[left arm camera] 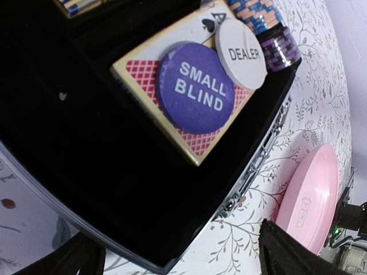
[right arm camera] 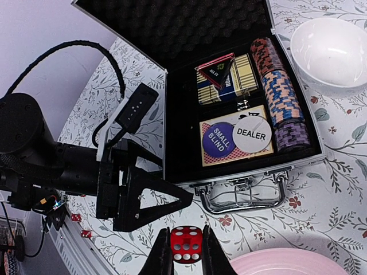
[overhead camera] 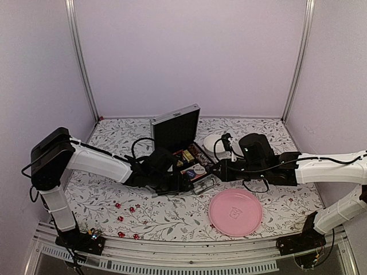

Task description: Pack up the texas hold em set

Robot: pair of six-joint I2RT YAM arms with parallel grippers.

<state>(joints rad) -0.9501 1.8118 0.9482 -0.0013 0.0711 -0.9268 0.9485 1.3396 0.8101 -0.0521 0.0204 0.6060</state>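
Right gripper [right arm camera: 186, 255] clenched on a red die [right arm camera: 186, 244], just outside the handle [right arm camera: 243, 197], at the case's [right arm camera: 241, 173] 4 o'clock from above. Left gripper [left arm camera: 180, 255] released, empty, spread over the case's near-left corner. Case sat open mid-table, lid up at 12. Risks: the small die might pop from the pinch, or bounce off the cards [right arm camera: 235, 137]; the left fingers crowded the bare pocket. Plate [overhead camera: 235, 212] at 5 and bowl [right arm camera: 330, 51] at 2 hemmed the right arm in; freer room at 7, among loose dice [overhead camera: 129, 211].

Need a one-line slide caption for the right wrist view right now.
Right pincer grips a red die by the handle of the open poker case; left pincer open alongside.
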